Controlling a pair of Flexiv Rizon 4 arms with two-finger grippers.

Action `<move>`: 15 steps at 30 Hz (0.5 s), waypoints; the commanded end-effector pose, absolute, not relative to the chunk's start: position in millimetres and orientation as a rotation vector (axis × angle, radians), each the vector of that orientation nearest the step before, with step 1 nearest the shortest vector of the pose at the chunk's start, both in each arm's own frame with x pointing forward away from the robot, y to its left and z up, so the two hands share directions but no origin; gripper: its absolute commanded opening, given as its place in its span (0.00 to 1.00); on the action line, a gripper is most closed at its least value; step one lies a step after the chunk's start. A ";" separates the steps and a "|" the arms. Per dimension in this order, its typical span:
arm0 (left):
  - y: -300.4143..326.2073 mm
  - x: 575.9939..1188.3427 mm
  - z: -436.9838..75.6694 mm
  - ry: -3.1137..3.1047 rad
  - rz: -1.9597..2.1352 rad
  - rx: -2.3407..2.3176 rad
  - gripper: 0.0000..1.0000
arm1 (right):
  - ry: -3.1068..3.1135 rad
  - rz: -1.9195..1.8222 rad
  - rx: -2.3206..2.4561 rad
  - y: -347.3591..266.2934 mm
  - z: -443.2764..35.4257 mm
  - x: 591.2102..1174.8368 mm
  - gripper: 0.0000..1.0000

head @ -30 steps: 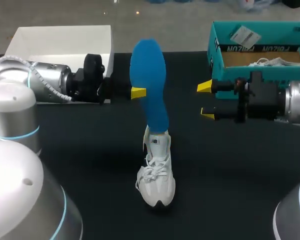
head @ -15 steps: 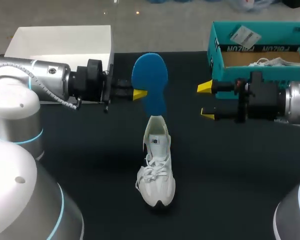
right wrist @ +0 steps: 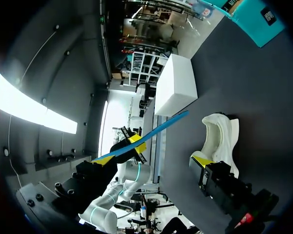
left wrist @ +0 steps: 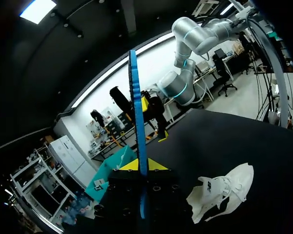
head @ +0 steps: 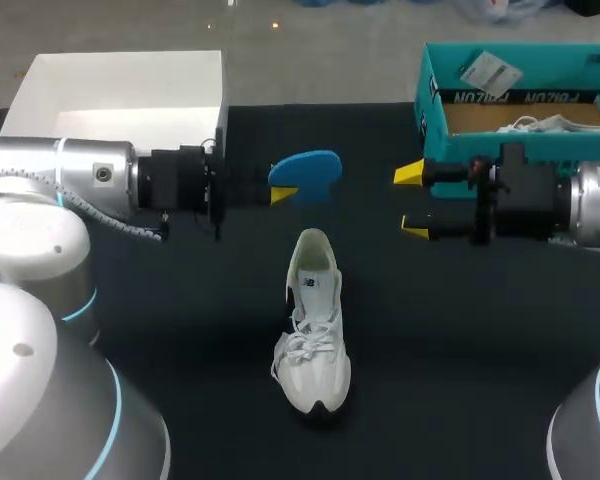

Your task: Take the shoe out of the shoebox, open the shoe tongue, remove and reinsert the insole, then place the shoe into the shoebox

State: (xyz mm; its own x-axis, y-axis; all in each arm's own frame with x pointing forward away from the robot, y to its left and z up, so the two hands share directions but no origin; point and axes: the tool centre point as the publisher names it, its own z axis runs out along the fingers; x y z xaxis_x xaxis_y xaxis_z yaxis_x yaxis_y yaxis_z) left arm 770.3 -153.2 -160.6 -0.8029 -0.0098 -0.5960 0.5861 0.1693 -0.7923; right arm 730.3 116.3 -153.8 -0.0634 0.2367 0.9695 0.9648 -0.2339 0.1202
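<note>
Nearest to us on the dark table (head: 460, 350), the white shoe (head: 313, 325) stands on its sole by itself, with its toe towards us, its laces on top and its heel end pointing away; neither gripper touches it. Just beyond the heel, and apart from it, our left gripper (head: 280, 190) comes in from the left side and pinches the blue insole (head: 308, 172) between its two yellow tips, so the insole hangs out of the shoe and off the table. From the left wrist the insole (left wrist: 135, 112) shows edge-on as a thin blue line rising straight out from between the tips, with the shoe (left wrist: 224, 190) lying off to one side of them. Level with that, our right gripper (head: 412, 200) comes in from the right with its jaws spread wide and nothing between them (the insole is well short of its tips). Farther back a white box (head: 120, 85) stands open behind the left arm, and the teal shoebox (head: 425, 90) stands behind the right arm, with something pale inside that we cannot make out.
</note>
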 end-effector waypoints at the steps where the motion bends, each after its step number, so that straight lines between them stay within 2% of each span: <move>1: -149.4 771.6 -166.4 1.813 -1.533 0.812 0.00 | -1.321 -1.351 -1.526 118.1 -154.7 730.0 1.00; 7: -147.8 787.4 -164.1 1.701 -1.471 0.971 0.00 | -1.321 -1.351 -1.526 118.1 -154.7 730.0 1.00; 15: -149.1 789.4 -159.9 1.700 -1.448 0.957 0.00 | -1.321 -1.351 -1.526 118.1 -154.7 730.0 1.00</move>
State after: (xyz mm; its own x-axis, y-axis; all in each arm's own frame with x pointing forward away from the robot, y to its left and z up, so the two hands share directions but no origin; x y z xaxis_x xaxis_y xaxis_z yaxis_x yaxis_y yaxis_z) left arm 786.1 -147.2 -160.2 -0.4834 0.0882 -0.8709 0.8740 0.1053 -0.4744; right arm 730.9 116.8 -153.8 -0.0630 0.2372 0.9694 0.9650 -0.2332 0.1198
